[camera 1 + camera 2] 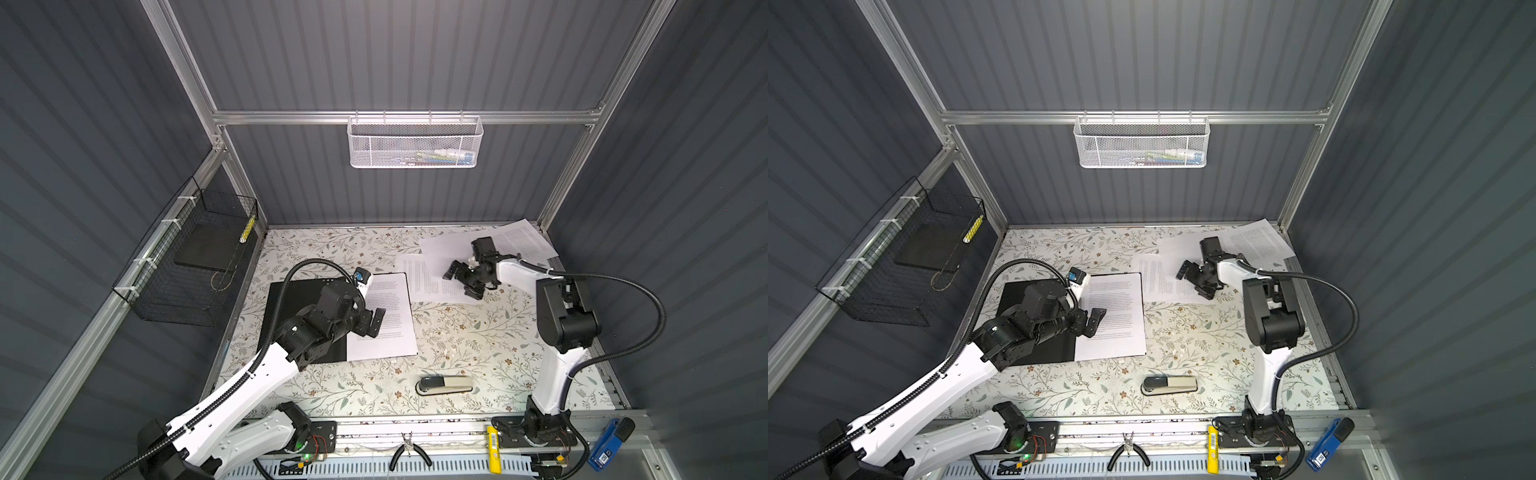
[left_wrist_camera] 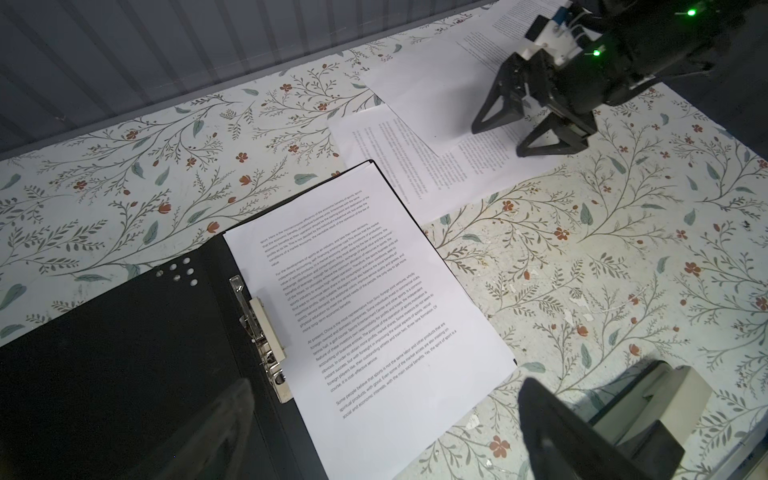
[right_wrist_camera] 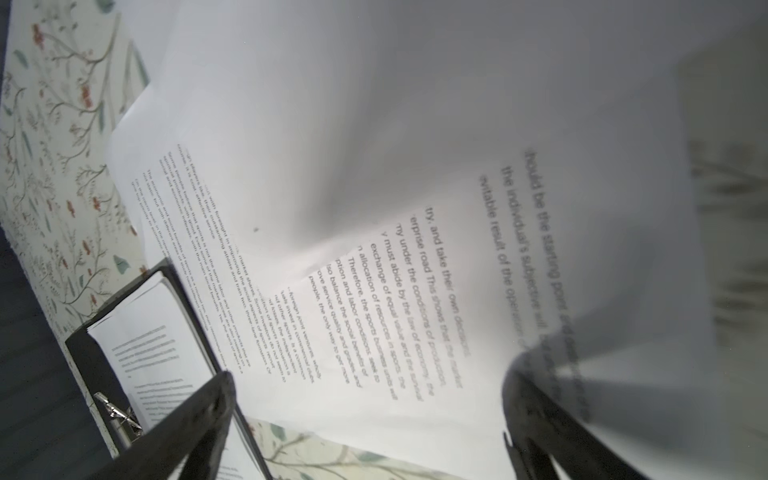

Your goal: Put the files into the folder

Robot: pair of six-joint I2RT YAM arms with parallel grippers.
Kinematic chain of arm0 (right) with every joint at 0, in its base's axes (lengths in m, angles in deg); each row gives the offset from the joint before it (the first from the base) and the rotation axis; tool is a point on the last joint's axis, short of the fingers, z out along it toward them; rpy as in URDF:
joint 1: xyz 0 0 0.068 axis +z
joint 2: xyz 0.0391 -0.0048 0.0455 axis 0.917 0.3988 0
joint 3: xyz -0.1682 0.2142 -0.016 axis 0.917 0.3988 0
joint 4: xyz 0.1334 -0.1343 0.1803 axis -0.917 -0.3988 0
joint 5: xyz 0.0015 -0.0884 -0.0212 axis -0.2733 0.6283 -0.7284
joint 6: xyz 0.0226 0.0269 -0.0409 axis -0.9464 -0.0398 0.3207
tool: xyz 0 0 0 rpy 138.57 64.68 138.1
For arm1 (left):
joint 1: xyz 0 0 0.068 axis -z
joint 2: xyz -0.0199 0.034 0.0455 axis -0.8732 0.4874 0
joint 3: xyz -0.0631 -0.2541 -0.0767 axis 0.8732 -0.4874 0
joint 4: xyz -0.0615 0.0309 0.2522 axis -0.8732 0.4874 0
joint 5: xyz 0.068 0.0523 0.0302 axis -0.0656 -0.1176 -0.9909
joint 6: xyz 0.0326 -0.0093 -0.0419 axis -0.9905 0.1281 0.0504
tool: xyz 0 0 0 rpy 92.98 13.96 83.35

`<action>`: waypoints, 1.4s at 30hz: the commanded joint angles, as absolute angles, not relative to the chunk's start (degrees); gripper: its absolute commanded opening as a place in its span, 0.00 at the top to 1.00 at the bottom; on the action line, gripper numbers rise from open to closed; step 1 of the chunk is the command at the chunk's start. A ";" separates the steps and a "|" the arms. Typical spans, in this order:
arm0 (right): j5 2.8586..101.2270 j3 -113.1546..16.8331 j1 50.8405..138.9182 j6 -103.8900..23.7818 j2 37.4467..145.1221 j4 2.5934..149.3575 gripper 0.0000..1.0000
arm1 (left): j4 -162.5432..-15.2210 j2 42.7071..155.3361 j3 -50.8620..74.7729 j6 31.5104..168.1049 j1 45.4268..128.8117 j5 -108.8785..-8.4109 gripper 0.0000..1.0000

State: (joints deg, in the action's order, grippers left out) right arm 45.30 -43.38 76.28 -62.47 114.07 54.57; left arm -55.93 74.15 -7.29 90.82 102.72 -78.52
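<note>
Floral worktop: folder open left, files far right.
Right fingers wide over files; left fingers wide over folder's sheet.

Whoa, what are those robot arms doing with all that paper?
Two robot arms are filing papers. The black folder lies open on the table, with a printed sheet already on its right half. The left gripper hangs over that sheet with its fingers open, holding nothing. The right gripper is over the loose sheets at the far side of the table, fingers open too, so none of those is picked up yet.
</note>
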 commanded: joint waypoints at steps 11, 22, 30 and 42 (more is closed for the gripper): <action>51.17 -28.49 68.15 -56.65 93.93 52.54 0.01 | -55.44 76.04 -6.04 89.84 102.05 -76.62 0.00; 39.98 -47.34 85.17 -58.27 113.34 57.49 0.01 | -56.12 79.52 -5.02 88.08 101.80 -58.92 0.00; 39.61 -55.62 91.02 -59.70 122.57 57.17 0.01 | -56.05 80.60 -5.11 88.04 101.79 -57.48 0.00; 45.74 -49.32 92.07 -61.03 122.03 51.35 0.01 | -56.51 80.82 -3.70 89.67 101.79 -57.31 0.00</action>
